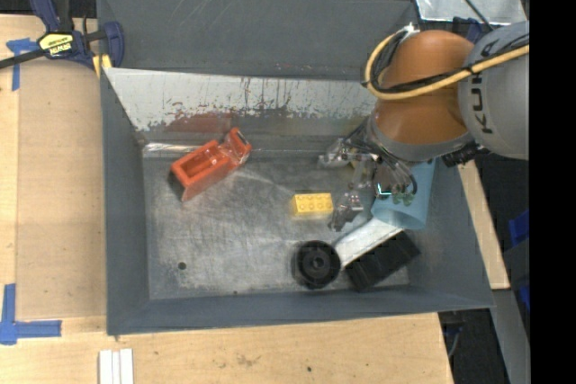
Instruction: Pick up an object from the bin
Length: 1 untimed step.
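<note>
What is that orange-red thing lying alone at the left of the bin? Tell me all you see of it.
An orange-red plastic piece, glossy and seemingly see-through, shaped like a small open box with a raised tab at one end. It lies aslant on the floor of the bin, at the left back, tab end towards the back wall; whether it touches the wall I cannot tell. Nothing else touches it: the yellow brick lies well apart to its right.
</note>
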Motion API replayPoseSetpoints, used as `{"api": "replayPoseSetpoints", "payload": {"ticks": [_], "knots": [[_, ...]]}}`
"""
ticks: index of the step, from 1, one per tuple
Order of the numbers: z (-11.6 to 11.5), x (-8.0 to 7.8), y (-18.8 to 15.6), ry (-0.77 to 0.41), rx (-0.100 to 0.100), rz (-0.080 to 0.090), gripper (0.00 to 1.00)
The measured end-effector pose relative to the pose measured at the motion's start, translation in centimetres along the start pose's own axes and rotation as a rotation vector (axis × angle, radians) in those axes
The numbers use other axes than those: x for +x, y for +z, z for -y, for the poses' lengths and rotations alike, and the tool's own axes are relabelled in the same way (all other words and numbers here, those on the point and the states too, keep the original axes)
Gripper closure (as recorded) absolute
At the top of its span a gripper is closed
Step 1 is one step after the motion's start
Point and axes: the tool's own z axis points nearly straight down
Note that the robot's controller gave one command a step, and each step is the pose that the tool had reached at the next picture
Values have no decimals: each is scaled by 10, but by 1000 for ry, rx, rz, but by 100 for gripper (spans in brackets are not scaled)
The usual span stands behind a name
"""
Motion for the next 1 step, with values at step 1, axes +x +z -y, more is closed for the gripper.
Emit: {"api": "replayPoseSetpoints", "payload": {"ticks": [1], "knots": [[0,-2,-4,-1,0,8,0]]}}
